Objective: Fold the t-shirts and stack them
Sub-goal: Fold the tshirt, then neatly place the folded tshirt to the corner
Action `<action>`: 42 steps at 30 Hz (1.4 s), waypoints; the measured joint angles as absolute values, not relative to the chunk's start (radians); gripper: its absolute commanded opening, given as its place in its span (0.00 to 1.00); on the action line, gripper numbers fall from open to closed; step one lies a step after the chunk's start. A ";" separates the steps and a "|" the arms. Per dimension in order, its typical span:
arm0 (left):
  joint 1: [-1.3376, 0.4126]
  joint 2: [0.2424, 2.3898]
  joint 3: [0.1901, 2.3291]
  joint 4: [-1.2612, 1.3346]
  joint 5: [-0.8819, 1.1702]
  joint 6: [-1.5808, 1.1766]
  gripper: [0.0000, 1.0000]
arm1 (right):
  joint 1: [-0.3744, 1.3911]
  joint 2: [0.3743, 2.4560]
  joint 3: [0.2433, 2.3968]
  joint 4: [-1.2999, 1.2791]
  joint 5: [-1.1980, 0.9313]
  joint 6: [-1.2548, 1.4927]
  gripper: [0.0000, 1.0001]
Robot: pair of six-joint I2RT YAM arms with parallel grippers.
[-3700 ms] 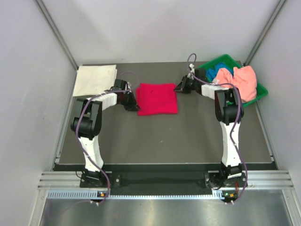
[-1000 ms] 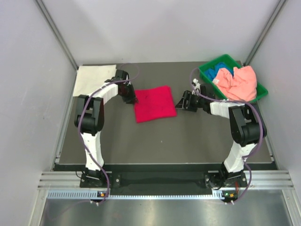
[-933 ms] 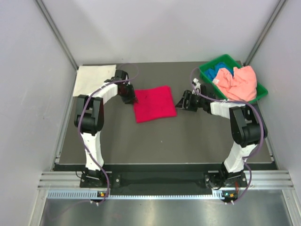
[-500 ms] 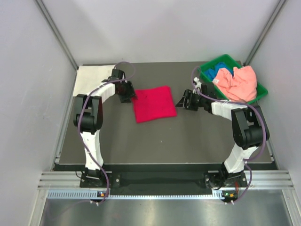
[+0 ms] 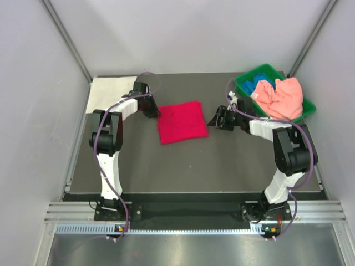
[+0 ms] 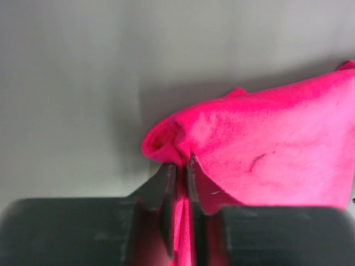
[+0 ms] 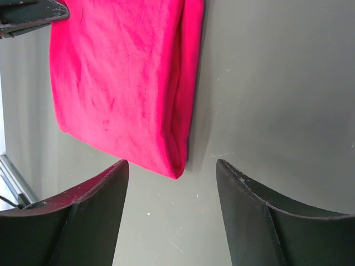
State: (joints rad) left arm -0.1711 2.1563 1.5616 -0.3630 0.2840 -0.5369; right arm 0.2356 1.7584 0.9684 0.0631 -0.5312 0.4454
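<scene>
A folded crimson-red t-shirt (image 5: 182, 122) lies in the middle of the table, slightly skewed. My left gripper (image 5: 156, 114) is shut on its left far corner; in the left wrist view the red cloth (image 6: 266, 149) bunches up between the closed fingers (image 6: 166, 183). My right gripper (image 5: 212, 121) stands open just right of the shirt, with the shirt's near corner (image 7: 175, 163) lying ahead of its spread fingertips (image 7: 119, 169) and nothing between them. A white t-shirt (image 5: 111, 90) lies folded at the back left. A salmon-pink t-shirt (image 5: 283, 97) and a blue t-shirt (image 5: 260, 87) sit crumpled in the bin.
A green plastic bin (image 5: 244, 79) stands at the back right corner. Grey walls close in the table on the left, back and right. Metal rails (image 5: 194, 213) run along the near edge by the arm bases.
My left gripper has closed on the red t-shirt's left far corner after opening briefly. The shirt has turned slightly since a few seconds ago. The right gripper has opened and moved.
</scene>
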 measured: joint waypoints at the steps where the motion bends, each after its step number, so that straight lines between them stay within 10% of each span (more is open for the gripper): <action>1: -0.171 2.156 1.564 -0.364 0.286 -0.536 0.00 | 0.236 1.758 0.968 0.063 -0.531 0.445 0.65; 42: -0.143 2.114 1.934 -0.345 -0.580 0.313 0.00 | 0.238 1.685 0.851 0.103 -0.547 0.460 0.65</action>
